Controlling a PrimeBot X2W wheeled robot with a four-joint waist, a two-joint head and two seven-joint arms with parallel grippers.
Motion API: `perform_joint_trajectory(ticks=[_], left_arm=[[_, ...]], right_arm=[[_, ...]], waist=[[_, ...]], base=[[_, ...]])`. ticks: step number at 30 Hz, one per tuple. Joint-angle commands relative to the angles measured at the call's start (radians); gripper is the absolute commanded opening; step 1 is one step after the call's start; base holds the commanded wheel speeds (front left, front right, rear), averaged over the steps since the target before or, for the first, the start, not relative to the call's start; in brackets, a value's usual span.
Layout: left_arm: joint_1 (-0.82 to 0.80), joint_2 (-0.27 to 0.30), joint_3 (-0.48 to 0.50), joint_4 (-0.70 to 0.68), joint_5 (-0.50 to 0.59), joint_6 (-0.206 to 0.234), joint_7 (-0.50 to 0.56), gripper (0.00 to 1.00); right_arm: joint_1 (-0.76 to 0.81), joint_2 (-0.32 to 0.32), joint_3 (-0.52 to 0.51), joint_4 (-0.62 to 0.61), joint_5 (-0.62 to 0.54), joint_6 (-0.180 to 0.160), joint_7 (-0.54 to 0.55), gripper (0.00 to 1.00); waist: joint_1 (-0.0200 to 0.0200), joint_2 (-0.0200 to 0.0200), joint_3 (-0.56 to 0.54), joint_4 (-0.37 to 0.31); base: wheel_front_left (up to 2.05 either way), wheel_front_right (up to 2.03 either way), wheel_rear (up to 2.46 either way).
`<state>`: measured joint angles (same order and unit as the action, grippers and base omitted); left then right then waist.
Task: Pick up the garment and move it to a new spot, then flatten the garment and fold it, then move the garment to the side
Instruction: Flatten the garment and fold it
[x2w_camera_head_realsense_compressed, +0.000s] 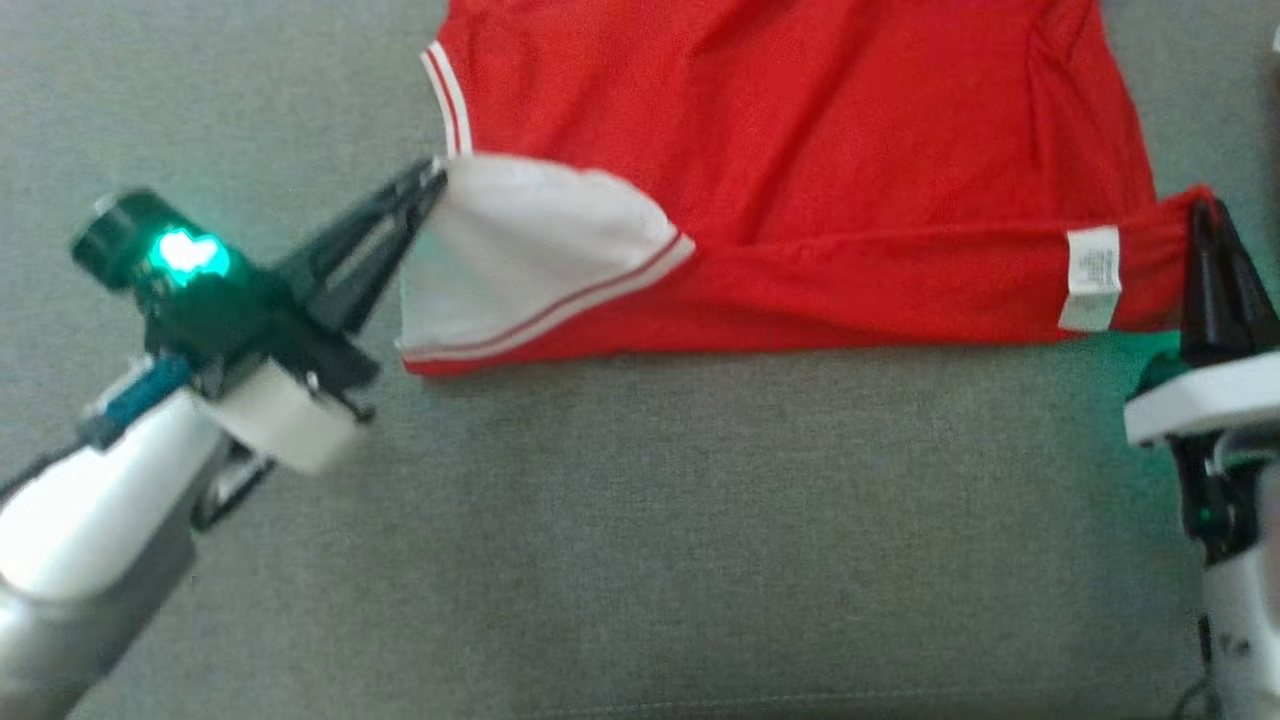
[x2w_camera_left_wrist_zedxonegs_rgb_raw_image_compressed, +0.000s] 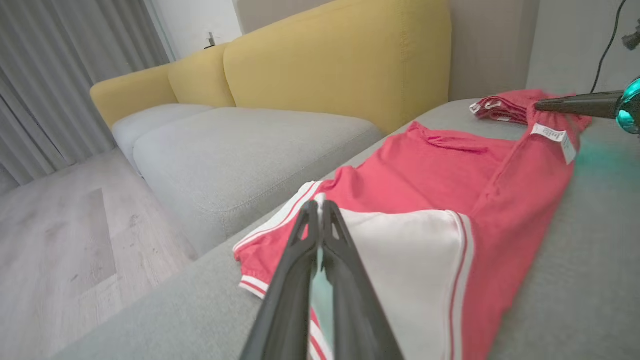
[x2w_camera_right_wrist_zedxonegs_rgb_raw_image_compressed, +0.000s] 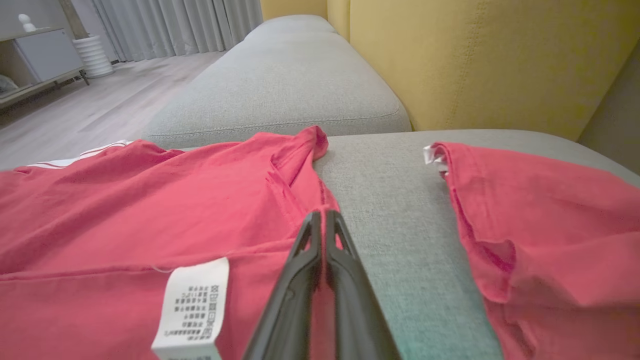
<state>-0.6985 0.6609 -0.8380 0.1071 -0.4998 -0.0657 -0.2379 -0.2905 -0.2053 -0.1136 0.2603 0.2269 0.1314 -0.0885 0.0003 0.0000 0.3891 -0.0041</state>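
- The red garment (x2w_camera_head_realsense_compressed: 800, 130) is found spread on the grey sofa seat (x2w_camera_head_realsense_compressed: 700, 520), with its near edge turned up and folded over.
- The left hand (x2w_camera_head_realsense_compressed: 438, 178) is closed tight on the edge of the white sleeve (x2w_camera_head_realsense_compressed: 520, 240), and the cloth is pinched at the fingertips.
- The right hand (x2w_camera_head_realsense_compressed: 1205, 215) is closed tight on the garment's right corner, just beside the care label (x2w_camera_head_realsense_compressed: 1090, 275).
- A second red cloth (x2w_camera_right_wrist_zedxonegs_rgb_raw_image_compressed: 550, 215) is noted on the same seat, apart from the held garment.
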Motion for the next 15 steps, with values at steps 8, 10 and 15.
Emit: perform_joint_trajectory(ticks=[8,10,15], left_arm=[[-0.159,-0.016,0.089,0.123,0.039,-0.017,-0.019,0.61],[-0.149,-0.036,0.100,0.146,0.023,-0.010,-0.021,1.00],[-0.082,-0.067,0.115,0.173,-0.009,0.016,-0.023,1.00]], right_arm=[[-0.162,-0.035,0.043,0.104,-0.008,-0.001,-0.066,1.00],[-0.182,-0.030,0.047,0.131,-0.003,-0.001,-0.096,1.00],[-0.177,-0.017,0.053,0.155,0.014,-0.001,-0.147,1.00]], waist=[[-0.0003,0.0000,0.073,-0.017],[-0.0003,0.0000,0.072,-0.015],[-0.0003,0.0000,0.050,-0.012]], base=[[0.00,0.00,0.00],[0.00,0.00,0.00],[0.00,0.00,0.00]])
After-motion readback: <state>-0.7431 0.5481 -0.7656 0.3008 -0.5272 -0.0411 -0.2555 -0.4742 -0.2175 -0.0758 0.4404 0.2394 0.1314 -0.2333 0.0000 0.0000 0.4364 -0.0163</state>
